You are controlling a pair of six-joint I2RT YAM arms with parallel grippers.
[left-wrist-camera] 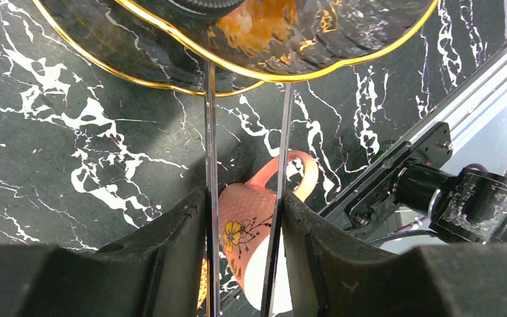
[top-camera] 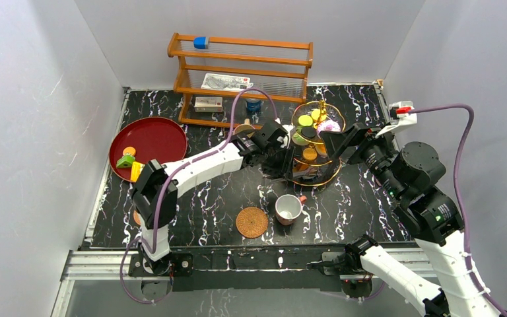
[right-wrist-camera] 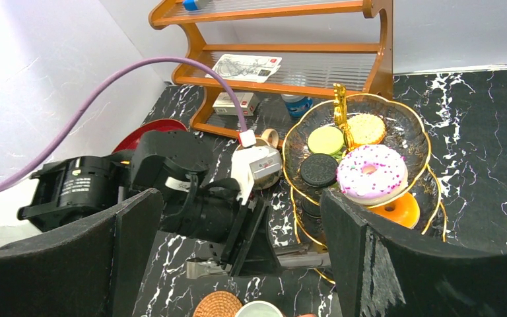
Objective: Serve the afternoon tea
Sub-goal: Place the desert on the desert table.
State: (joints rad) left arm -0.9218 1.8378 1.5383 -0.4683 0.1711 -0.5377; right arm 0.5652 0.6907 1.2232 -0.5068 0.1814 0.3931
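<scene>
Cup [top-camera: 288, 209] beside coaster [top-camera: 251, 222]; stand [right-wrist-camera: 409, 122] holds donut [right-wrist-camera: 371, 173], cookies [right-wrist-camera: 319, 170].

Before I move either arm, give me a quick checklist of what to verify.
1. Right fingers open, nothing between them: ok.
2. Left fingers holding the stand: cannot tell.
3. Doughnut seated on the top plate: ok.
4. Cup on the coaster: not ok, it stands beside it.
5. Tray emptied of food: not ok, pieces lie on it.
</scene>
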